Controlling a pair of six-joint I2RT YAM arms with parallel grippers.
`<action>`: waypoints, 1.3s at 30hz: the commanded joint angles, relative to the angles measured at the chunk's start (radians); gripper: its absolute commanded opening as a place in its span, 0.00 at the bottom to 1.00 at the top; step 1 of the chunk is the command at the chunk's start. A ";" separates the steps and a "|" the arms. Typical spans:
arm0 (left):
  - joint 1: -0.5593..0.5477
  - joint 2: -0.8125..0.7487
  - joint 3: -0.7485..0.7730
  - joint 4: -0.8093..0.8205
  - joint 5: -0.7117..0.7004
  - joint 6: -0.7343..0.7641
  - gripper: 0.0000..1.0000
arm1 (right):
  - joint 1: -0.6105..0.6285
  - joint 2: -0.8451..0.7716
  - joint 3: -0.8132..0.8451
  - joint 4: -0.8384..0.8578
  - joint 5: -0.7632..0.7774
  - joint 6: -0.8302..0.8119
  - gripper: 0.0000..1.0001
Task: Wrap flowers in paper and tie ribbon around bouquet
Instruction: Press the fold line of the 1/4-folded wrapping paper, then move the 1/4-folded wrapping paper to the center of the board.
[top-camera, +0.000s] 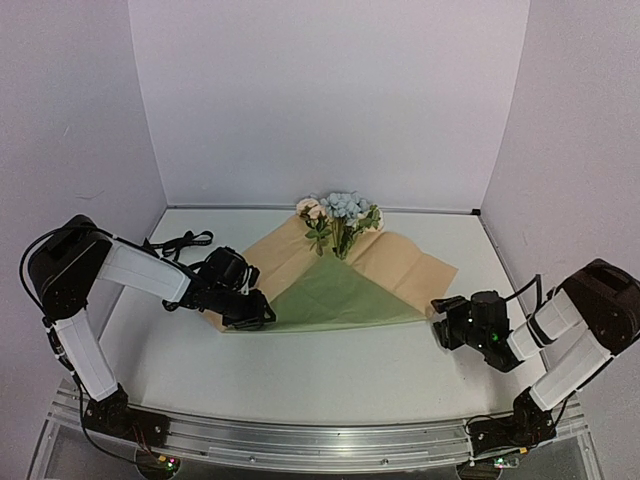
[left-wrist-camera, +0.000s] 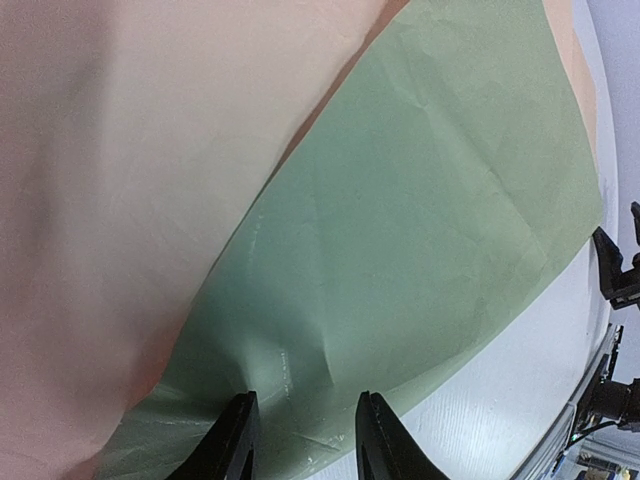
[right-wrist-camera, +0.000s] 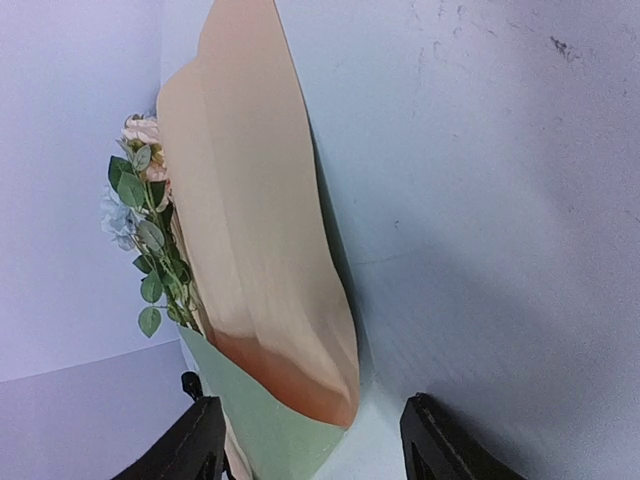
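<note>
A shiny metal rail (top-camera: 320, 440) runs along the near edge, and both arm bases sit on it. Past it is the white table (top-camera: 330, 385). The paper (top-camera: 340, 295) lies in the middle of the table. A green flap is on top at the front, and the tan side shows on the left and on the right. The flowers (top-camera: 340, 212) lie at the far end of the paper. Their cream and pale blue heads stick out past its far edge, and their stems go down under the green flap. The left gripper (top-camera: 262, 315) is low at the near left corner of the paper. In its own camera its two fingers (left-wrist-camera: 235, 440) stand a little apart over the green sheet, which is creased right there. I cannot tell if they press on it. The right gripper (top-camera: 440, 322) is just beside the right corner of the paper. Its jaws are wide apart and hold nothing. A thin black strip, which looks like the ribbon (top-camera: 185, 241), lies looped on the table at the far left, behind the left arm.
</note>
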 joint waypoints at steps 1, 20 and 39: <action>0.015 0.036 -0.038 -0.184 -0.063 0.012 0.35 | 0.008 0.040 -0.019 -0.227 -0.056 -0.109 0.64; 0.015 0.027 -0.063 -0.173 -0.061 0.014 0.35 | 0.140 0.154 0.047 -0.212 0.045 -0.200 0.49; -0.010 -0.020 -0.115 -0.192 -0.069 -0.041 0.35 | 0.190 0.165 0.024 -0.130 0.104 -0.251 0.03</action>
